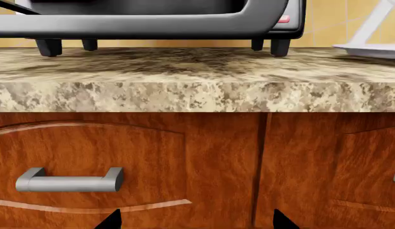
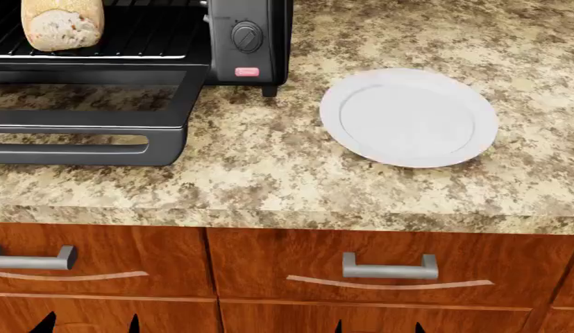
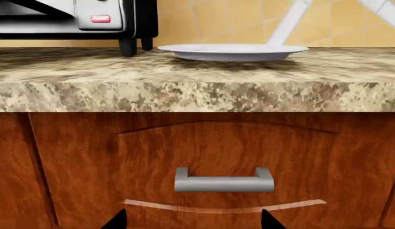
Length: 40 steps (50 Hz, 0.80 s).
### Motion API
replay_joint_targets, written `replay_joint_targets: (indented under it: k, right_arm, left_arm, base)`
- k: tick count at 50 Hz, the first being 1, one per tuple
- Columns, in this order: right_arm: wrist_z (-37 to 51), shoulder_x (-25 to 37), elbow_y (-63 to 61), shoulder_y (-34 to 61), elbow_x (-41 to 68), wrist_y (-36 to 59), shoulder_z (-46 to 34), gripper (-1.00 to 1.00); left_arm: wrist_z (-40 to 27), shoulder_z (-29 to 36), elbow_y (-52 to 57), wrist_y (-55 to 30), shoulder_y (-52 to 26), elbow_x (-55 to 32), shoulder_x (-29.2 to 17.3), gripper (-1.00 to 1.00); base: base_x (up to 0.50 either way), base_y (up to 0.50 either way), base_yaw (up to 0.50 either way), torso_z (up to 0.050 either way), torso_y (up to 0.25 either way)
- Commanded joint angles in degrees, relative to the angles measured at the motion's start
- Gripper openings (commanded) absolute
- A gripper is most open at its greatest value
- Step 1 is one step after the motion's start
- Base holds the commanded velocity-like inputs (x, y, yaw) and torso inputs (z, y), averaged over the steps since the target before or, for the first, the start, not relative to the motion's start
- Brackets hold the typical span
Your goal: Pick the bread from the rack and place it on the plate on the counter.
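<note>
Bread sits on the rack inside the open toaster oven, pale cut end facing out, at the far left of the head view. Rack appears slid forward, its silvery front bar over the dropped door, so the loaf is reachable from the front without going deep into the oven.

Plate lies flat on the worktop, well apart from the oven on its right, nothing on it. Rack holds only the bread. Placement makes sense: clear path from rack across bare worktop to plate.

Both arms low, below the worktop edge, facing the drawer fronts. Left hand: only two dark fingertips show at the frame edge, set apart with a gap between them, so spread and holding nothing. Right hand: same, tips apart, nothing held. Each wrist camera looks at a drawer handle.

Judgement: task not begun. Left hand is on the oven's side and looks the likelier one to reach the loaf; it must rise above the worktop and clear the door first.
</note>
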<state>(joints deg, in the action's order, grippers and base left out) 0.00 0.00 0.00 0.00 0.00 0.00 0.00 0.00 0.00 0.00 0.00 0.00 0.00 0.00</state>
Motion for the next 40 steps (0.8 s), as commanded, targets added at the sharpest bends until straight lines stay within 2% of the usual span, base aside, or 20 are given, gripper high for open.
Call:
replay_joint_targets:
  k: [1, 13, 17, 18, 32, 38, 40]
  right_arm:
    - [3.14, 2.59, 1.53, 0.50, 2.61, -1.19, -3.22, 1.00]
    - [4.34, 3.76, 0.28, 0.05, 3.97, -0.50, -4.47, 1.00]
    - [4.45, 4.09, 0.57, 0.15, 4.49, -0.66, -4.82, 1.00]
    - [4.27, 4.14, 0.51, 0.20, 5.05, -0.22, -4.82, 1.00]
    - [4.85, 7.79, -17.79, -1.35, 8.97, 14.19, -5.01, 1.00]
    - [6.09, 10.49, -27.85, 0.65, 9.53, 24.71, -4.60, 1.00]
    - [6.67, 11.61, -32.54, 1.10, 10.18, 28.95, -3.59, 1.00]
  left_arm:
    - [-3.87, 3.91, -0.44, 0.37, -0.30, -3.31, -3.30, 1.00]
    - [-4.99, 4.57, 0.73, -3.19, -0.29, -5.59, -4.04, 1.00]
    - [-3.27, 6.07, 1.51, 0.55, 0.65, -5.60, -5.07, 1.00]
    - [-4.27, 6.77, 1.53, -0.93, 0.39, -3.88, -5.22, 1.00]
    - [-4.57, 4.78, 20.04, -12.96, 2.85, -8.47, -9.53, 1.00]
    - [-5.35, 4.57, 30.04, -23.06, 2.06, -9.06, -12.27, 1.00]
    - [-5.96, 4.66, 36.61, -29.29, 1.24, -9.30, -13.59, 1.00]
  base:
    - [0.00, 0.00, 0.00, 0.000, 0.000]
    - [0.00, 0.00, 0.00, 0.000, 0.000]
    - [0.00, 0.00, 0.00, 0.000, 0.000]
    - [0.00, 0.00, 0.00, 0.000, 0.000]
    - [0.00, 0.00, 0.00, 0.048, 0.060]
    - [0.00, 0.00, 0.00, 0.048, 0.060]
    - [0.00, 0.00, 0.00, 0.048, 0.060]
